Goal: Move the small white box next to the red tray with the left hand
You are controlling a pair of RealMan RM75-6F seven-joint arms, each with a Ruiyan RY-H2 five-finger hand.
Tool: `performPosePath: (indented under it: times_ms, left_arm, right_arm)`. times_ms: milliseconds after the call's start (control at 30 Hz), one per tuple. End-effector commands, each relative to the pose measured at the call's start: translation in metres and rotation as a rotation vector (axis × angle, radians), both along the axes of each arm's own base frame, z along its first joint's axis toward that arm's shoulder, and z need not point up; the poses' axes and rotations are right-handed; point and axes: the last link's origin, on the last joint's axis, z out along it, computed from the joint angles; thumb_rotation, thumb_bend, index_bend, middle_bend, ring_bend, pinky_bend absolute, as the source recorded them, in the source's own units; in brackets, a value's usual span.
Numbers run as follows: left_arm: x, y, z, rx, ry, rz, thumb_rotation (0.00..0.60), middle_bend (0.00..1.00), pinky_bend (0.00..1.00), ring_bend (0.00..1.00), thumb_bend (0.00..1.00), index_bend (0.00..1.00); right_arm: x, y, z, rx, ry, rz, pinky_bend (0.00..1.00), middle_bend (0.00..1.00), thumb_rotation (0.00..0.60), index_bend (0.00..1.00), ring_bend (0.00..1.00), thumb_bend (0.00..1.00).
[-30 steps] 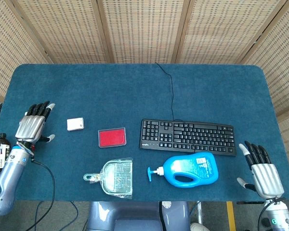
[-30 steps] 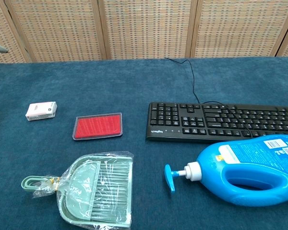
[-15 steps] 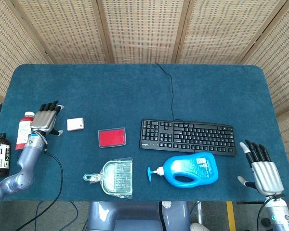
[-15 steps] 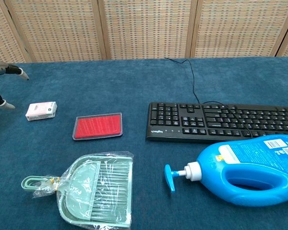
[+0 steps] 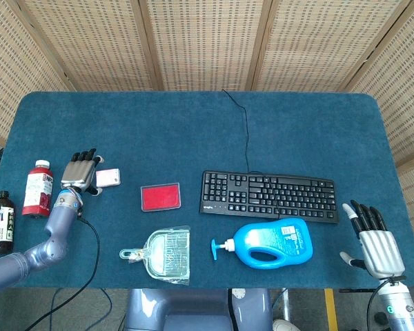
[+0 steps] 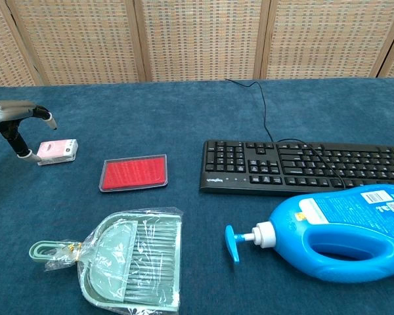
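The small white box (image 5: 109, 177) (image 6: 59, 150) lies on the blue table left of the flat red tray (image 5: 161, 196) (image 6: 134, 173), with a gap between them. My left hand (image 5: 81, 171) (image 6: 16, 125) hovers just left of the box with its fingers spread, and its thumb tip sits right at the box's left end. It holds nothing. My right hand (image 5: 374, 240) rests open at the table's front right corner, far from both objects; the chest view does not show it.
A black keyboard (image 5: 268, 196) with its cable lies right of the tray. In front lie a blue detergent bottle (image 5: 270, 243) on its side and a wrapped green dustpan (image 5: 164, 255). A red bottle (image 5: 37, 188) and a dark bottle (image 5: 0, 222) lie at the left edge.
My left hand has travelled rightward from the table's left edge to the box's left side, uncovering the red bottle. The box, tray and right hand have stayed where they were.
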Motion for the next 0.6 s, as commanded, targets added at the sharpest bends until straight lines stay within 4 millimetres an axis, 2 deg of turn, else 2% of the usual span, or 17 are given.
performPosePath:
  times_ms: [33, 400, 600]
  left_arm:
    - [0.000, 0.001, -0.005, -0.006, 0.000, 0.006, 0.600, 0.00, 0.00, 0.00, 0.24, 0.21]
    - [-0.003, 0.006, -0.018, -0.002, 0.003, 0.027, 0.600, 0.00, 0.00, 0.00, 0.25, 0.25]
    - [-0.004, 0.007, -0.025, 0.000, 0.004, 0.028, 0.600, 0.00, 0.00, 0.00, 0.32, 0.39]
  right_arm:
    - [0.000, 0.000, 0.000, 0.000, 0.000, 0.000, 0.00, 0.00, 0.600, 0.01, 0.00, 0.00]
    - [-0.002, -0.001, 0.000, 0.000, -0.001, -0.008, 0.00, 0.00, 0.600, 0.01, 0.00, 0.00]
    - [-0.002, -0.002, 0.000, 0.001, -0.002, -0.010, 0.00, 0.00, 0.600, 0.01, 0.00, 0.00]
